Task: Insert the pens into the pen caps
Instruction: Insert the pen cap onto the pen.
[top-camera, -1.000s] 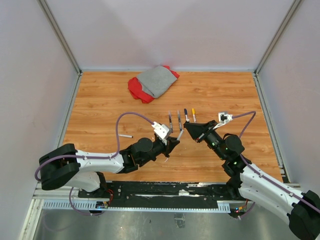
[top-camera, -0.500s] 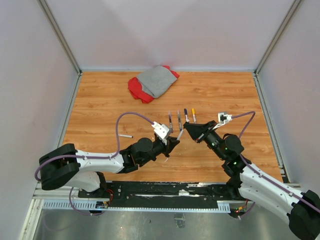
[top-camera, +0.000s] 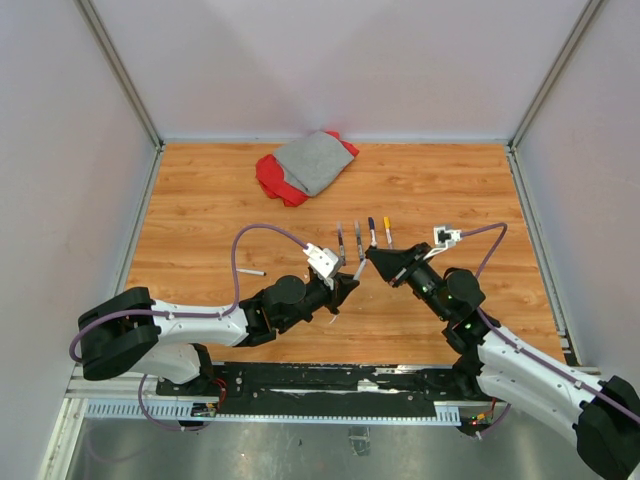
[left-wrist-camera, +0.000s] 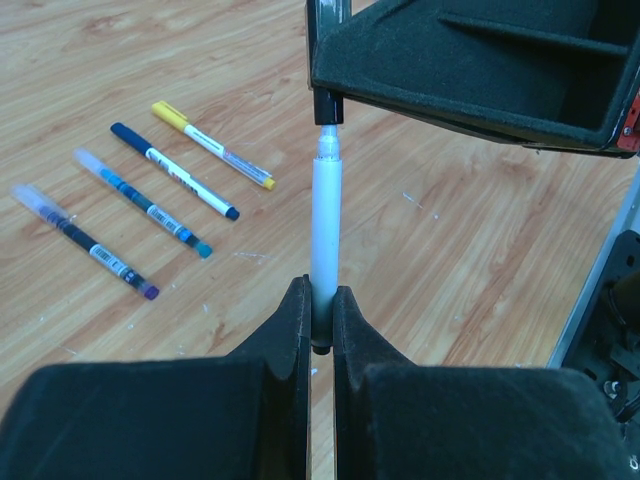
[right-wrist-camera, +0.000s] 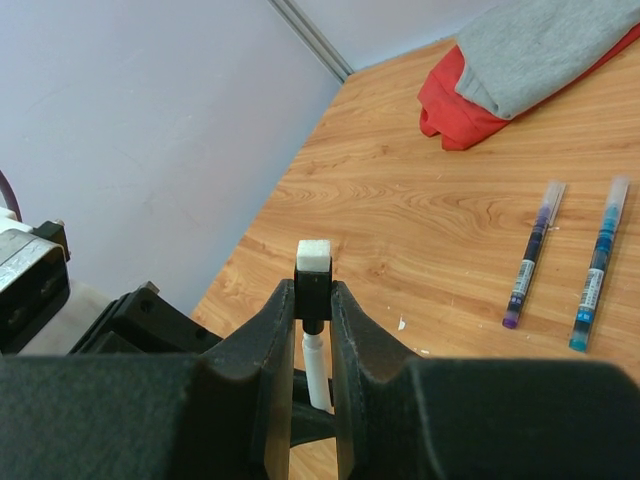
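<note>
My left gripper (left-wrist-camera: 320, 300) is shut on the lower end of a white-grey pen (left-wrist-camera: 326, 230), which stands upright above the table. My right gripper (right-wrist-camera: 313, 300) is shut on a black pen cap (right-wrist-camera: 313, 285) with a white end. The pen's tip meets the mouth of the cap (left-wrist-camera: 325, 105). In the top view the left gripper (top-camera: 350, 280) and the right gripper (top-camera: 372, 256) face each other tip to tip at mid-table. Several capped pens lie side by side behind them: purple (left-wrist-camera: 85, 240), teal (left-wrist-camera: 140, 200), dark blue (left-wrist-camera: 175, 172) and yellow (left-wrist-camera: 212, 146).
A red and grey folded cloth (top-camera: 305, 165) lies at the back of the wooden table (top-camera: 200, 220). A small pale stick (top-camera: 252, 271) lies behind the left arm. Pale walls close the table in on three sides.
My right gripper has edged slightly down with the cap, closer to the pen. The left arm has not visibly moved.
</note>
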